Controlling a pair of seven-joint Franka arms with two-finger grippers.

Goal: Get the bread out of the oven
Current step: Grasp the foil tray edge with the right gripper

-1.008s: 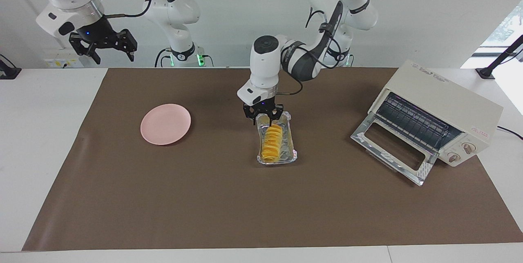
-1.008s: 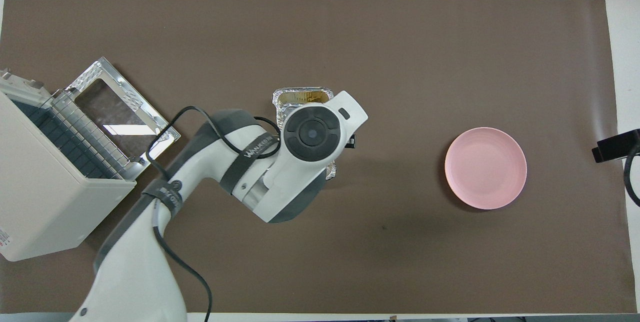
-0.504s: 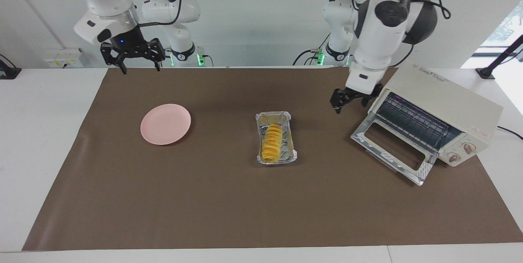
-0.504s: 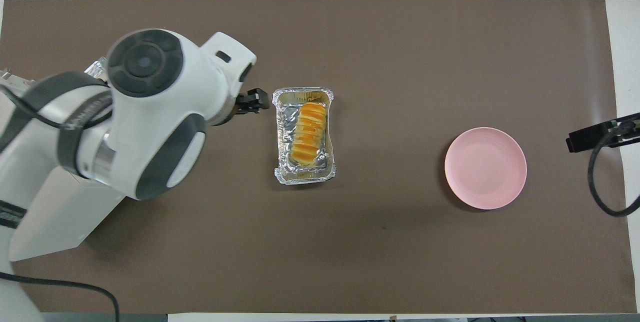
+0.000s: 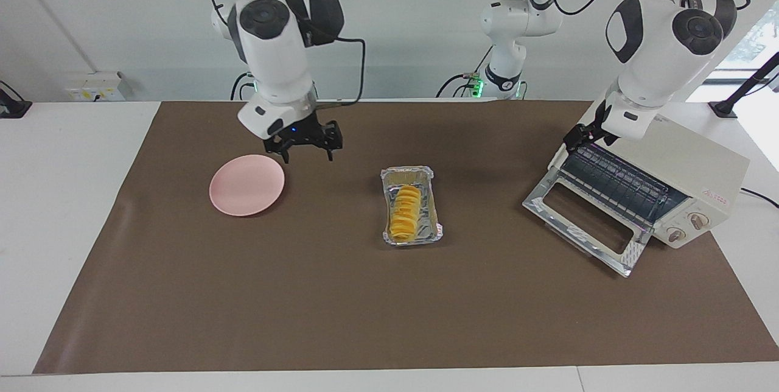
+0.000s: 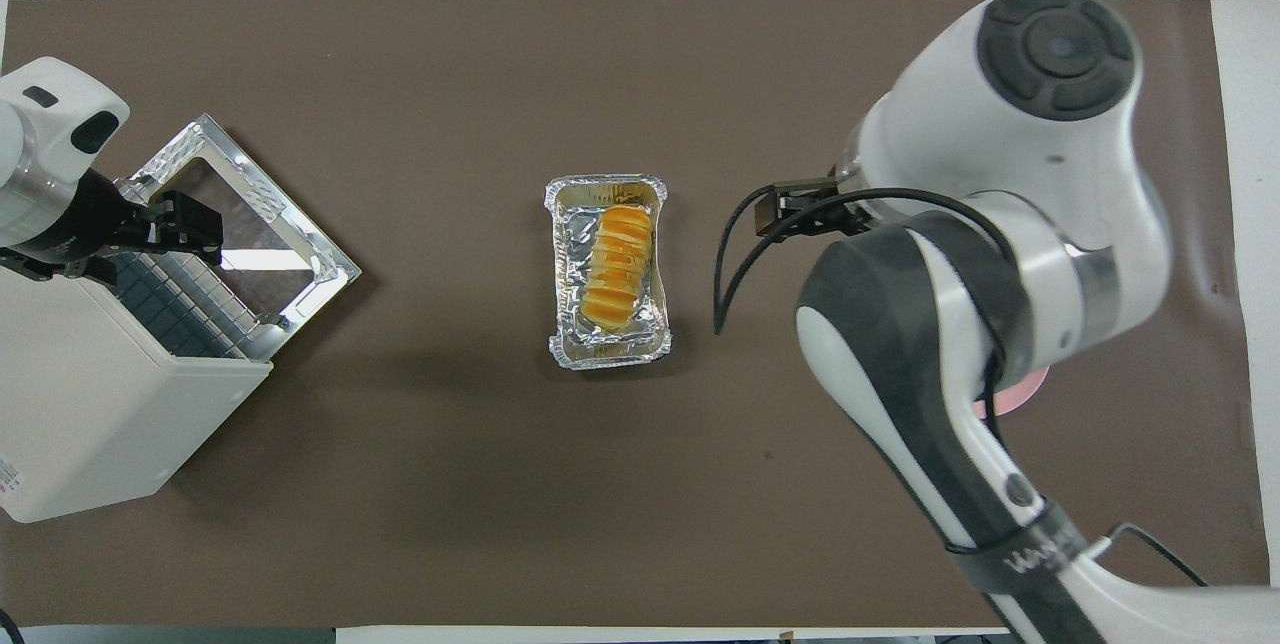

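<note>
Bread (image 5: 406,211) already out of the oven (image 5: 654,174), lying in the foil tray (image 5: 429,232) mid-mat, well apart from the oven, whose door hangs open over a bare rack. Right gripper (image 5: 304,141) is up over the mat between plate (image 5: 246,185) and tray, jaws spread, empty. Left gripper (image 5: 583,134) sits at the oven's top front edge, jaws open; little looks left beyond maybe plating.

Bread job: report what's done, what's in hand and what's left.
Done: the bread is out of the oven, lying in the foil tray mid-table; the oven door hangs open. In hand: nothing. The left tool is at the oven's top edge; the right tool is open over the mat beside the pink plate. Left: perhaps plating the bread.
</note>
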